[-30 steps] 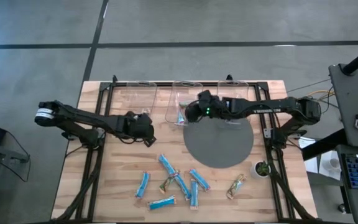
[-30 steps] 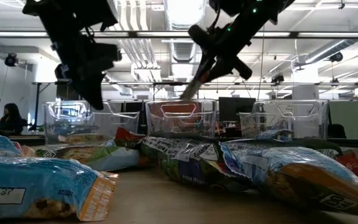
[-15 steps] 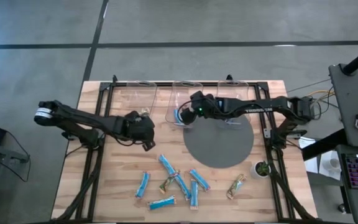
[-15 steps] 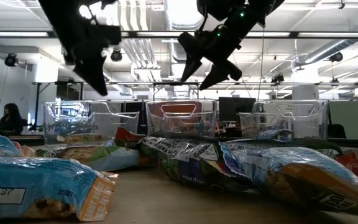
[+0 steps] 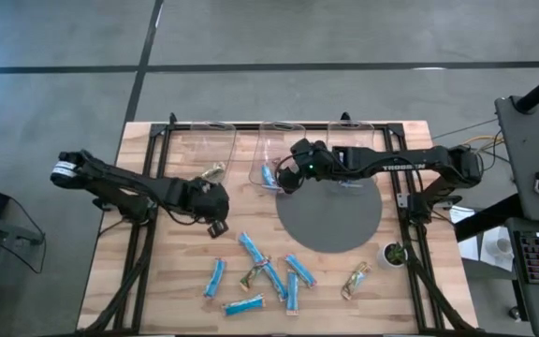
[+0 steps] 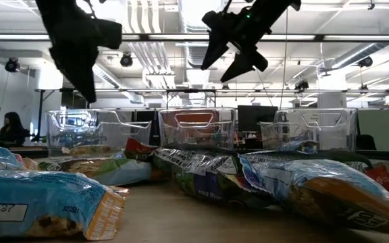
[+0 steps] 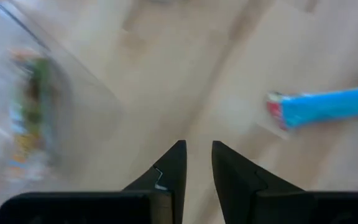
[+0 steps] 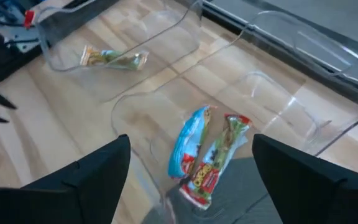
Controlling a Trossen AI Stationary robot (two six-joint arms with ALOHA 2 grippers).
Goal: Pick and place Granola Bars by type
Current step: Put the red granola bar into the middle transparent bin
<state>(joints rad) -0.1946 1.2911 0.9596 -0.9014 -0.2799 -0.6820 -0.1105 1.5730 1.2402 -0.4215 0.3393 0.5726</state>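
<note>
Several granola bars (image 5: 269, 276), mostly blue, lie loose on the near half of the table. One tan bar (image 5: 215, 171) lies in the left clear bin (image 5: 199, 140). A blue bar (image 8: 188, 146) and a green-and-red bar (image 8: 219, 165) lie side by side on the floor of the middle bin (image 5: 279, 131). My right gripper (image 8: 191, 180) hangs open above that bin, holding nothing. My left gripper (image 5: 215, 225) hovers over bare wood between the left bin and the loose bars. Its fingers (image 7: 173, 168) are drawn almost together with nothing between them.
A third clear bin (image 5: 354, 136) stands at the far right of the row. A grey round mat (image 5: 330, 215) lies right of centre, and a small potted plant (image 5: 393, 253) stands near the right edge. Black frame rails run along both table sides.
My right gripper has opened over the middle bin and let go of the blue bar, which has dropped onto the bin's floor. The gripper has then risen a little. My left gripper has moved from the left bin toward the table's near edge.
</note>
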